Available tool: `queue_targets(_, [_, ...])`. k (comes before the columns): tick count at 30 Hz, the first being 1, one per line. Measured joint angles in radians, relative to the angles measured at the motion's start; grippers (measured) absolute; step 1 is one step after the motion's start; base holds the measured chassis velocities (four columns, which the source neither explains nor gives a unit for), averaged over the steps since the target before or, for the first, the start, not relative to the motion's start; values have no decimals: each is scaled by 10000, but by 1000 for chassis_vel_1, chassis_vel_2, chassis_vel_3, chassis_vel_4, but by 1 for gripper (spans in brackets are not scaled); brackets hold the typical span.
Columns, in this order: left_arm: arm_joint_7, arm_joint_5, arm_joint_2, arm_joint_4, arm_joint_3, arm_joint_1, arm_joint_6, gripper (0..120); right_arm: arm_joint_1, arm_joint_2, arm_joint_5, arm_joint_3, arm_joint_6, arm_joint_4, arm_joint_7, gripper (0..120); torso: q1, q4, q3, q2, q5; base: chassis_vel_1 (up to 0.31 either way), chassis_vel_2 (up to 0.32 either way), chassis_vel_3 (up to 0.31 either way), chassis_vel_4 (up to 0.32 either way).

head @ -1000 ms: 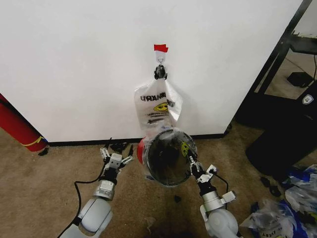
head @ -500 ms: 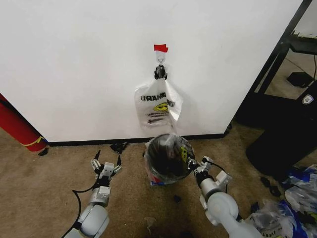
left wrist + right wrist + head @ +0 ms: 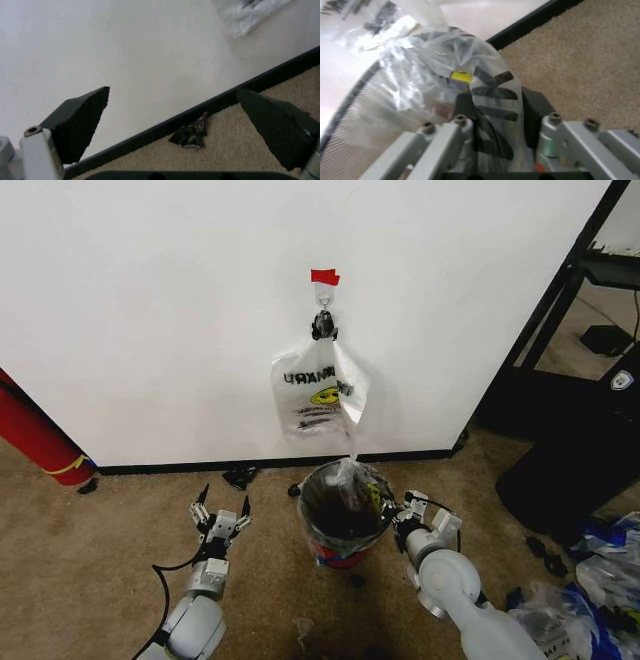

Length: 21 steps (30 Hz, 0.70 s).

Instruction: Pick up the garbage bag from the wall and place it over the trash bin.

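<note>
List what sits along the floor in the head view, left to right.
Red cylinder → left gripper → trash bin → right gripper → loose bags.

Bright even light, blurry wrist close-ups

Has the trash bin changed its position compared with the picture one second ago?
Yes. The trash bin was tipped, its mouth facing the camera; now it stands upright on the carpet, with the right gripper at its rim.
</note>
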Motion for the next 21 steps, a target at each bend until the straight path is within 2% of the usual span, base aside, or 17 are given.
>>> queue_targets(2, [2, 14, 0, -41, 0, 48, -30, 100, -170, -32, -102, 21, -2, 257, -101, 37, 0, -1, 0, 1, -2, 0, 0, 0, 0])
queue_targets(5, [3, 52, -9, -110, -2, 97, -50, 100, -398, -65, -233, 48, -75, 611, -92, 43, 0, 0, 0, 1, -2, 0, 0, 0, 0])
queue_targets(10, [4, 151, -21, -298, -37, 192, -80, 100, -982, -154, -599, 174, -270, 1398, 406, 66, 0, 0, 0, 1, -2, 0, 0, 0, 0])
queue_targets(12, [4, 167, -21, -319, -43, 205, -86, 100, -1063, -169, -631, 205, -298, 1493, 487, 69, 0, -1, 0, 1, -2, 0, 0, 0, 0])
queue_targets(15, [4, 221, -42, -383, -96, 265, -195, 100, -1572, -259, -866, 433, -279, 2009, 524, 82, 0, 1, 0, 1, -1, 0, 0, 0, 0])
queue_targets(17, [9, 167, -83, -478, -144, 288, -305, 100, -1885, -305, -1207, 552, 91, 2236, 74, 90, 0, 1, 0, 1, -2, 0, 0, 0, 0])
queue_targets(18, [55, 20, -156, -615, -216, 298, -462, 100, -2179, -323, -1733, 662, 854, 2387, -817, 95, -1, -1, -1, 1, -2, 0, 0, 0, 0])
queue_targets(19, [55, 20, -156, -615, -216, 298, -462, 100, -2179, -323, -1733, 662, 854, 2387, -817, 95, -1, -1, -1, 1, -2, 0, 0, 0, 0])
queue_targets(21, [432, -545, -435, -1023, -475, 308, -968, 100, -2499, -223, -2942, 884, 3017, 2316, -2607, 99, -1, -2, 0, 2, -3, 0, 0, 0, 0])
